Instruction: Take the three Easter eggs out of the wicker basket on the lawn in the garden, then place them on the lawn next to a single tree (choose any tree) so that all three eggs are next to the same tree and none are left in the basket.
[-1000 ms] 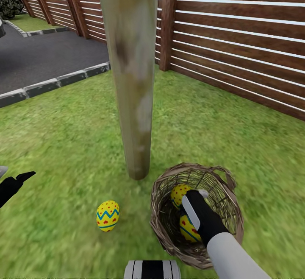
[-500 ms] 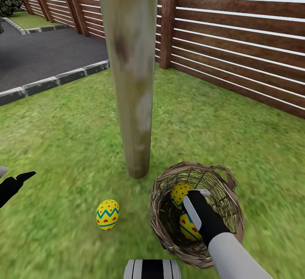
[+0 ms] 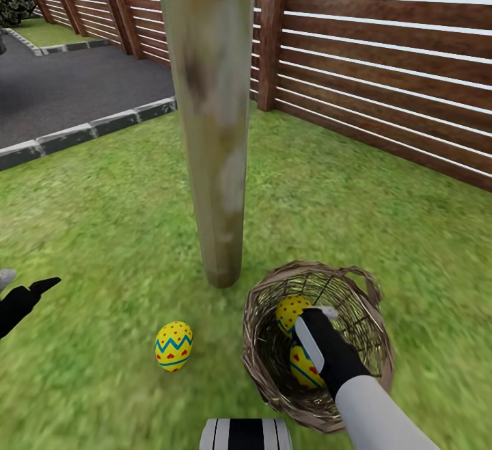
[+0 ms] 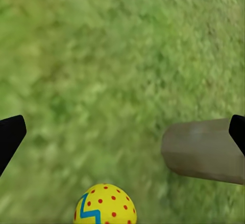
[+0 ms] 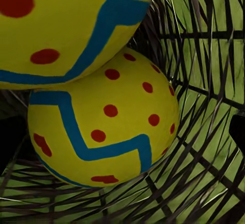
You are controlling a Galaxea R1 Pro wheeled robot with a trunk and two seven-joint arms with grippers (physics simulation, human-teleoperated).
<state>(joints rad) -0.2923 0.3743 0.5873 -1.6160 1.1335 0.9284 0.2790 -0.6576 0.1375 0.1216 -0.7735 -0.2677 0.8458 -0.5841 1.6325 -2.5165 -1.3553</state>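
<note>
The tree (image 3: 212,128) shows as a pale bare trunk rising from the lawn (image 3: 102,231). One Easter egg (image 3: 173,346) lies on the grass beside its foot; it is also the egg (image 4: 105,205) in the left wrist view. The wicker basket (image 3: 256,361) stands right of the trunk with two eggs (image 3: 290,311) (image 3: 303,368) inside. My right gripper (image 3: 316,323) reaches down into the basket, open, its dark fingertips flanking the lower egg (image 5: 102,127) without touching it. My left gripper (image 3: 24,280) hangs open above the grass at the far left.
A brown slatted fence (image 3: 383,60) runs behind the tree and along the right. A dark paved driveway (image 3: 68,94) with a grey kerb (image 3: 89,132) lies at the back left. Grass stretches all round the trunk.
The camera shifted very slightly a second ago. My right gripper stays in the basket over the eggs, and my left gripper has barely drifted.
</note>
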